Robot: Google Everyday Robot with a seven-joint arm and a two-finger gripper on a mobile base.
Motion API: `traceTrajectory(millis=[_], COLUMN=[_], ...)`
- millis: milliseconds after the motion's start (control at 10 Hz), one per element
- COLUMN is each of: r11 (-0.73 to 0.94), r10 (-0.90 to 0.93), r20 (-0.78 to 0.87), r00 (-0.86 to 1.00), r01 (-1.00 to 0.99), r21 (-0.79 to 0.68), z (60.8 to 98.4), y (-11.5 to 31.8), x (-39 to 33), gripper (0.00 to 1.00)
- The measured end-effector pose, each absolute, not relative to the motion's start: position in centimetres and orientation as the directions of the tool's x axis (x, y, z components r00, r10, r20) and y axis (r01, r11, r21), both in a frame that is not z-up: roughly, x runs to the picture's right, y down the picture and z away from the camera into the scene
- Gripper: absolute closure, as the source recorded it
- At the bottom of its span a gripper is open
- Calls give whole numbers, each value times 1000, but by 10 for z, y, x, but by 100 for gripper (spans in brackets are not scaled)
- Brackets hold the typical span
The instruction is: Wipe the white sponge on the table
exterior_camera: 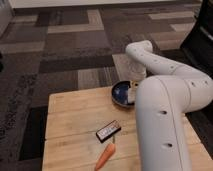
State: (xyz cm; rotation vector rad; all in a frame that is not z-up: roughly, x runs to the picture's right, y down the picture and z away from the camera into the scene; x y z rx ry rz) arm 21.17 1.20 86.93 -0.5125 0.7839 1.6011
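My gripper (132,89) hangs from the white arm over the right side of a dark blue bowl (120,93) at the far edge of the light wooden table (75,112). A small pale patch shows at the bowl's right rim just under the gripper. I cannot tell whether it is the white sponge. No sponge shows anywhere else on the table. My arm's thick white links (160,120) cover the table's right part.
A black bar with white print (108,131) lies near the table's middle. An orange carrot (105,156) lies just in front of it. Patterned grey carpet surrounds the table. A dark piece of furniture (200,30) stands at the far right.
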Motion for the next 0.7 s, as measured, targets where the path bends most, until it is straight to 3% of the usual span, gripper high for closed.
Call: traceTrajectory(millis=[500, 700], r11=[139, 149], r10=[711, 721], r20=[-697, -685], r00=[90, 102], r01=[-990, -989], r21=[14, 9], z=[863, 872], y=[-7, -16], x=[114, 110], gripper=[100, 100])
